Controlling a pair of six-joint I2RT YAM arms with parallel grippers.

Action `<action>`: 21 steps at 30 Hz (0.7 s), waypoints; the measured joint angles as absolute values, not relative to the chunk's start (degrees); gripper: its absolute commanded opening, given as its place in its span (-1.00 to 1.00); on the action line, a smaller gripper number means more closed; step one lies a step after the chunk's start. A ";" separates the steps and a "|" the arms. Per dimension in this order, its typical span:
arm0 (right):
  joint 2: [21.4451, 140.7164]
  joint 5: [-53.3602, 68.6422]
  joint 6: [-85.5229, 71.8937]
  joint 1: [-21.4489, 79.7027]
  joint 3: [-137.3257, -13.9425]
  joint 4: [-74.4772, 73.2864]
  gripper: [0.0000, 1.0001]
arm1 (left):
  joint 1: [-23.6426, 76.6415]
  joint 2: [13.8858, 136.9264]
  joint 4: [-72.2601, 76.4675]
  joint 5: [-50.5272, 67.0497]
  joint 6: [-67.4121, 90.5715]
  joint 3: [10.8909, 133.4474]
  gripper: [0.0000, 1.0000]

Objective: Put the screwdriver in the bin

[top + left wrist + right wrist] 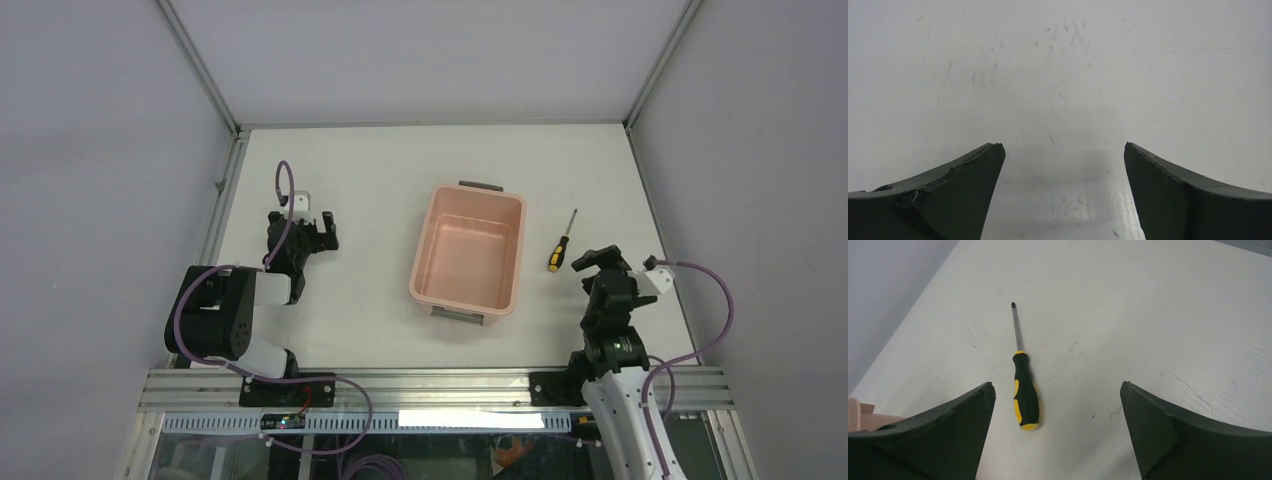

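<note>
The screwdriver (561, 244) lies flat on the white table just right of the salmon-pink bin (468, 255), handle toward me, tip pointing away. In the right wrist view the screwdriver (1024, 385) lies ahead of the open fingers, nearer the left fingertip (980, 400). My right gripper (592, 260) is open and empty, just near and right of the handle. My left gripper (322, 228) is open and empty over bare table, well left of the bin; its view shows only its fingers (980, 165) and the table. The bin is empty.
A corner of the bin (860, 410) shows at the left edge of the right wrist view. Grey enclosure walls and metal frame posts (200, 70) ring the table. The table's right edge (660, 230) runs well to the right of the screwdriver.
</note>
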State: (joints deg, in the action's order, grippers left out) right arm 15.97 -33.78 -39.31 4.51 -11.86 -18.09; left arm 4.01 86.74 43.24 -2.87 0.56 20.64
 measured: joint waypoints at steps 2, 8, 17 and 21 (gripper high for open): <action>18.26 -33.54 -39.46 4.51 -13.26 -18.31 0.99 | 4.01 86.74 43.24 -2.87 0.56 20.64 0.98; 24.45 -26.48 -32.75 4.51 -21.98 -17.26 0.99 | 4.01 86.74 43.24 -2.85 0.56 20.64 0.98; 64.62 -25.17 -27.09 3.75 -65.78 -36.88 0.99 | 4.01 86.74 43.24 -2.87 0.58 20.64 0.98; 79.37 -21.65 -26.30 2.26 -71.53 -42.39 0.88 | 4.01 86.74 43.24 -2.87 0.56 20.64 0.98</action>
State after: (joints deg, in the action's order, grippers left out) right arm 79.37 -21.65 -26.30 2.26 -71.53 -42.39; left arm 4.01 86.74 43.24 -2.87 0.56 20.64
